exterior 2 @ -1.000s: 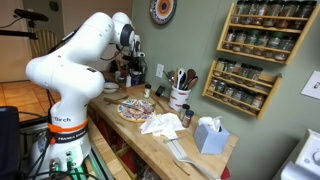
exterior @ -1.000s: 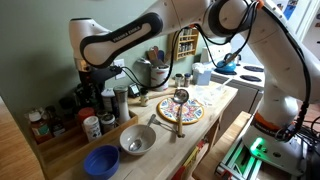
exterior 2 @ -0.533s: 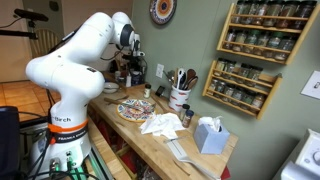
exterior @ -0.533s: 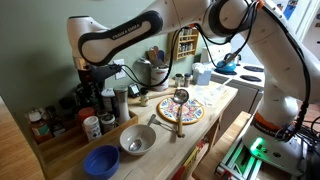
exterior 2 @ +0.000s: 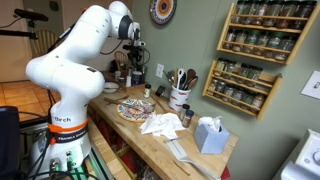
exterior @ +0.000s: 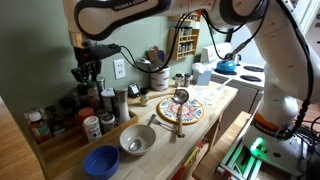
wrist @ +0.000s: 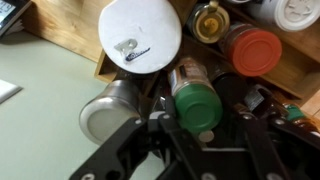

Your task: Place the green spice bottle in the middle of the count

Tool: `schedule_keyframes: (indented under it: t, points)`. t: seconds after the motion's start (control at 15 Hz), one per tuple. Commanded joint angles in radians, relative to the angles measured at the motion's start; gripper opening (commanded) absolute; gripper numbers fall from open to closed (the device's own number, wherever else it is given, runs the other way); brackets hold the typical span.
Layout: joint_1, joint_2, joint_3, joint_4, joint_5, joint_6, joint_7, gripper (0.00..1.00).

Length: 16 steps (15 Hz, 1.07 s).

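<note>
The green spice bottle (wrist: 197, 105), a glass jar with a green cap, sits between my gripper's (wrist: 197, 124) two black fingers in the wrist view, and the fingers press on its sides. In both exterior views the gripper (exterior: 88, 76) (exterior 2: 134, 48) hangs above the cluster of bottles at the back corner of the wooden counter (exterior: 218, 96). The bottle itself is too small and dark to make out in the second exterior view.
Below the gripper stand a white-lidded jar (wrist: 140, 35), a red-capped jar (wrist: 254, 50) and a steel canister (wrist: 104, 112). The counter holds a patterned plate (exterior: 183, 112), a white bowl (exterior: 137, 139), a blue bowl (exterior: 101, 160) and a utensil crock (exterior: 158, 76). A wall spice rack (exterior 2: 250, 50) hangs beyond.
The arm has lifted: the gripper rose from among the bottles to well above them, and the upper arm moved up with it.
</note>
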Motion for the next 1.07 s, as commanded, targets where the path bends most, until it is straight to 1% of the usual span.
schedule_keyframes:
  t: [0.0, 0.13, 0.4, 0.67, 1.0]
  points:
    - [-0.008, -0.066, 0.017, -0.028, 0.008, -0.016, -0.051, 0.20]
    - [-0.009, -0.097, 0.020, -0.038, 0.010, -0.017, -0.064, 0.20]
    - [-0.016, -0.163, 0.029, -0.074, 0.030, -0.060, -0.067, 0.20]
    - [-0.020, -0.250, 0.031, -0.163, 0.056, -0.098, -0.045, 0.20]
    - [-0.031, -0.345, -0.001, -0.300, 0.035, -0.054, 0.041, 0.20]
